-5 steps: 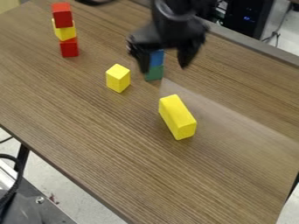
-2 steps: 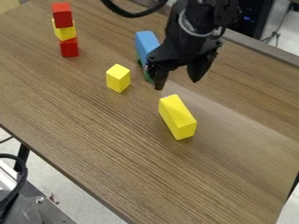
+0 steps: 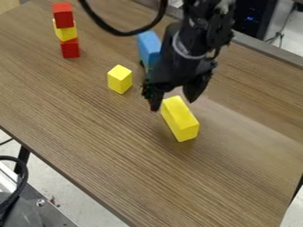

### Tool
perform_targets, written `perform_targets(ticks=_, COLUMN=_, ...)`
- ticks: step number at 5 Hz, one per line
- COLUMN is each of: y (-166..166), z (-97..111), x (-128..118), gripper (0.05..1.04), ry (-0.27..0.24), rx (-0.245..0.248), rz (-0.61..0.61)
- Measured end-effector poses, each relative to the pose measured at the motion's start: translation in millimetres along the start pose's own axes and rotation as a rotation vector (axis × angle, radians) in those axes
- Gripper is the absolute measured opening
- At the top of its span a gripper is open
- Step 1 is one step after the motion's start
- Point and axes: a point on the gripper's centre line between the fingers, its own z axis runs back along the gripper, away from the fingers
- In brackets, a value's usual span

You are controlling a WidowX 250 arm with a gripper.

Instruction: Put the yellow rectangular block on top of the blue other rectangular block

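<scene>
1. As the black tool (image 3: 172, 104) comes away from the blue rectangular block (image 3: 149, 43), it swings toward the camera and lower in the view, to the far end of the long yellow rectangular block (image 3: 180, 119).
2. Spread wide, the tool's two fingers hang apart around that far end; a second ago they straddle the blue block instead.
3. The long yellow block lies on the wood-grain tabletop (image 3: 89, 133), in the same spot as in both earlier frames, its near end in plain sight.
4. Largely covered by the tool a second ago, the blue block now shows much of its top, its near end behind the tool. It sits on a green block (image 3: 146, 70), of which a sliver is visible.
5. A black cable (image 3: 121, 32) loops farther down into the scene than moments before.
6. Unmoved to one side stand a small yellow block (image 3: 120, 80) and, farther back, a stack: red block (image 3: 63, 17) on top, yellow block (image 3: 65, 32) in the middle, red block (image 3: 70, 48) at the base.
</scene>
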Motion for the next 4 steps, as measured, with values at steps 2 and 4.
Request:
perform_targets(ticks=2, y=-1.5, z=-4.3, x=-15.3, gripper=1.001, ry=-0.005, rx=-0.029, rz=0.036)
perform_targets(ticks=4, y=-7.5, z=-3.0, x=-17.3, gripper=1.001, ry=-0.026, rx=-0.061, rz=0.050)
